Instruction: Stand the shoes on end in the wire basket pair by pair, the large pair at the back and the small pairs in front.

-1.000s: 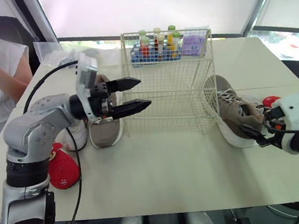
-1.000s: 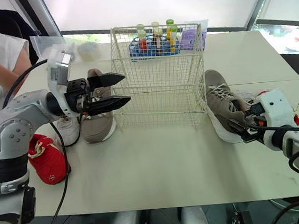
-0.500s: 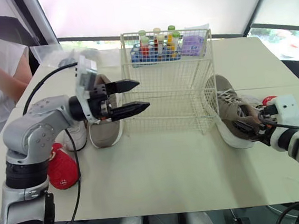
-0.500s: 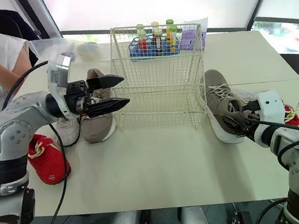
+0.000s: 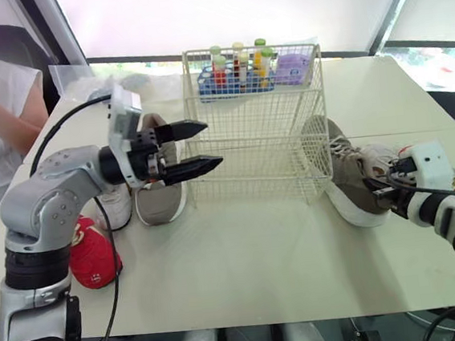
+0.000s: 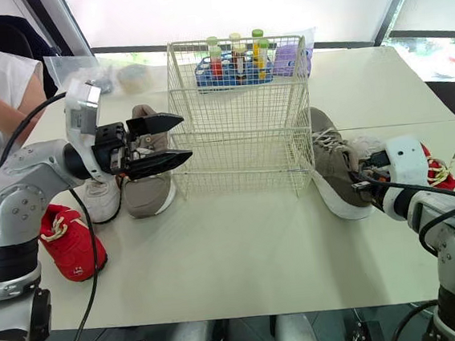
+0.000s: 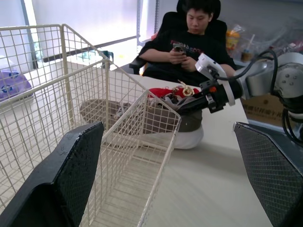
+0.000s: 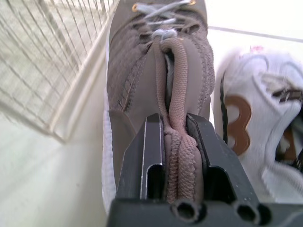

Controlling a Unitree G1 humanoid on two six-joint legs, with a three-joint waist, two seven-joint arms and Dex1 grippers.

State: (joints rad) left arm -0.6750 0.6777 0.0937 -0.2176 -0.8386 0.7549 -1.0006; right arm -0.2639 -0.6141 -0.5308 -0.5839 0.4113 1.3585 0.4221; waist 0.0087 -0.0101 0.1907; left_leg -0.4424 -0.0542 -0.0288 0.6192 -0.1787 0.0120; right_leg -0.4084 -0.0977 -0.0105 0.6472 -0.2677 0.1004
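Right wrist view shows the right hand (image 8: 174,122) clamped on the heel collar of the taupe shoe (image 8: 142,71) at 3 o'clock of the wire basket (image 6: 241,149); it should lift clear of the rim before upending.

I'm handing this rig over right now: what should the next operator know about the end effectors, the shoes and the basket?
Left end effector: open, holding nothing, in the air by the left side of the basket.
Right end effector: shut on the heel collar of the right big shoe, which lies on the table beside the basket's right side.
Left big shoe, left white shoe and left red shoe lie left of the basket.
Right white shoe and right red shoe lie beyond the held shoe.
Done: nothing, the basket holds no shoes.
Left: all three pairs, probably the big pair first, at the back.
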